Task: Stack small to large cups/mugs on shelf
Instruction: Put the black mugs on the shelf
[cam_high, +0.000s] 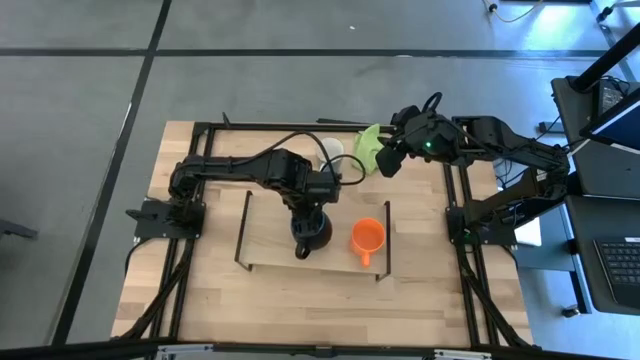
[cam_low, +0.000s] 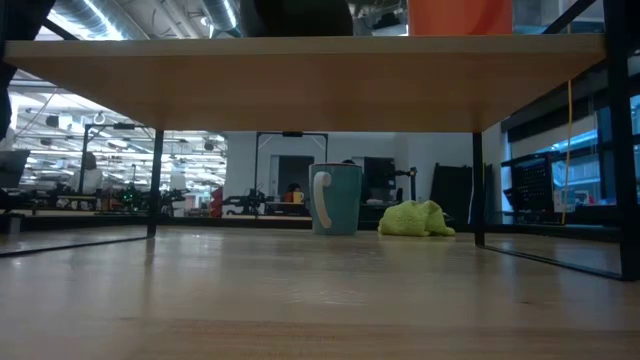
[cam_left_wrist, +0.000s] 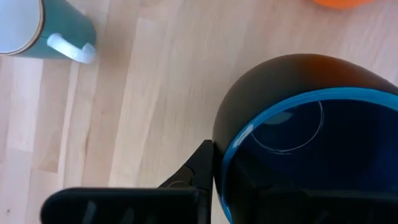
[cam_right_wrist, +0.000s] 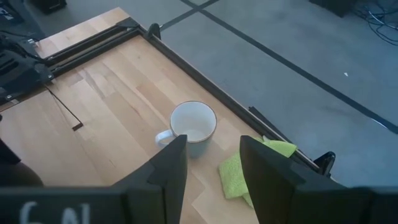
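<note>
**Blue mug held on the shelf, orange mug beside it**

The left gripper (cam_high: 303, 243) sits over the dark blue mug (cam_high: 312, 232) on the shelf (cam_high: 270, 225), apparently clamped on its rim. The orange mug (cam_high: 367, 237) stands just beside it, handle toward the table's near edge. Behind the shelf are the teal mug (cam_high: 330, 152) and green cloth (cam_high: 368, 145), below the right gripper (cam_high: 386, 160).

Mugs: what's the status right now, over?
Left gripper shut on blue mug, on shelf beside orange mug. Right gripper open, above teal mug and green cloth behind shelf. Nothing blocking.
</note>
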